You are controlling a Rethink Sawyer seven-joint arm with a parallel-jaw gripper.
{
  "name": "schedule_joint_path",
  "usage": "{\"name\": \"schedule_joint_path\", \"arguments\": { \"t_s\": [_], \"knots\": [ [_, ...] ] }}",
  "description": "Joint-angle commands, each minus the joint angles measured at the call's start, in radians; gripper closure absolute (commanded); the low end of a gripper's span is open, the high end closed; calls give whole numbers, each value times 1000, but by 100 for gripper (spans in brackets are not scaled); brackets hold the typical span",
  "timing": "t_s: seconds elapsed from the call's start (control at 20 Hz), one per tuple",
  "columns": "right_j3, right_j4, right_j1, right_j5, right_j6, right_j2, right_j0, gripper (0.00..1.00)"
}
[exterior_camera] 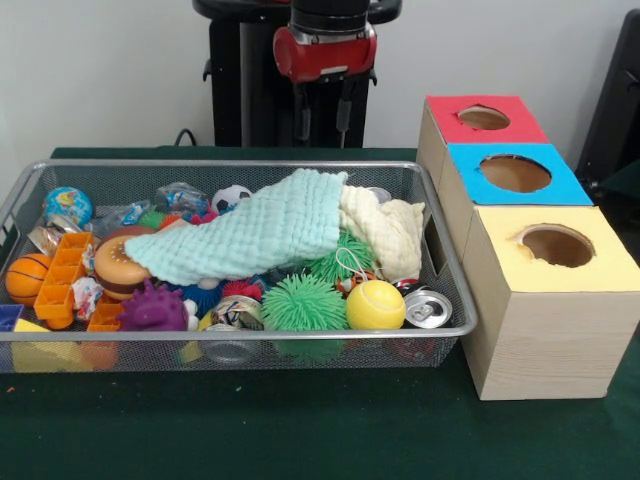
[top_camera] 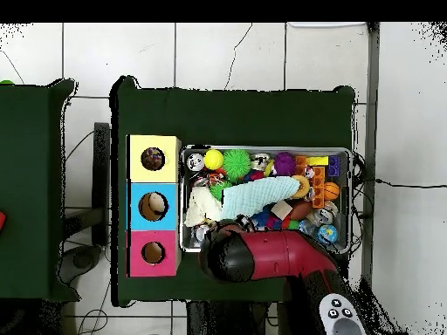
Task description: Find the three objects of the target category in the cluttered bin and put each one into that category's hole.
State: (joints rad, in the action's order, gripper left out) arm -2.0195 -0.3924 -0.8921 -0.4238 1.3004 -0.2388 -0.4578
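Note:
The wire-mesh bin (exterior_camera: 240, 335) fills the left of the front view and is packed with toys; it also shows in the overhead view (top_camera: 351, 201). A small white piece with red and blue print (exterior_camera: 86, 296) lies at the left between orange blocks. Another crumpled mottled piece (exterior_camera: 183, 196) sits at the back; I cannot tell its material. A mint-green towel (exterior_camera: 250, 232) and a cream towel (exterior_camera: 390, 230) cover the middle. The yellow-topped box's hole (exterior_camera: 557, 245) is at the near right of the bin. My gripper (exterior_camera: 323, 125) hangs open and empty above the bin's far rim.
The blue-topped box (exterior_camera: 515, 173) and red-topped box (exterior_camera: 484, 118) stand in a row behind the yellow one. In the bin are green spiky balls (exterior_camera: 305, 303), a yellow tennis ball (exterior_camera: 376, 305), a can (exterior_camera: 428, 308), a purple spiky ball (exterior_camera: 153, 310) and a small basketball (exterior_camera: 27, 277).

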Motion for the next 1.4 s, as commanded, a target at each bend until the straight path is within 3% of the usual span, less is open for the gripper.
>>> {"name": "schedule_joint_path", "arguments": {
  "t_s": [0.05, 0.25, 0.4, 0.6, 1.0, 1.4],
  "knots": [
    [12, 22, 51, 27, 158, -5, 3, 0],
    [112, 14, 83, -67, 49, -41, -57, 0],
    [224, -21, 146, -130, -85, -80, -132, 0],
    [330, -60, 215, -167, -193, -132, -205, 0],
    [414, -113, 274, -215, -240, -190, -253, 0],
    [456, -144, 309, -240, -206, -203, -273, 0]
  ]
}}
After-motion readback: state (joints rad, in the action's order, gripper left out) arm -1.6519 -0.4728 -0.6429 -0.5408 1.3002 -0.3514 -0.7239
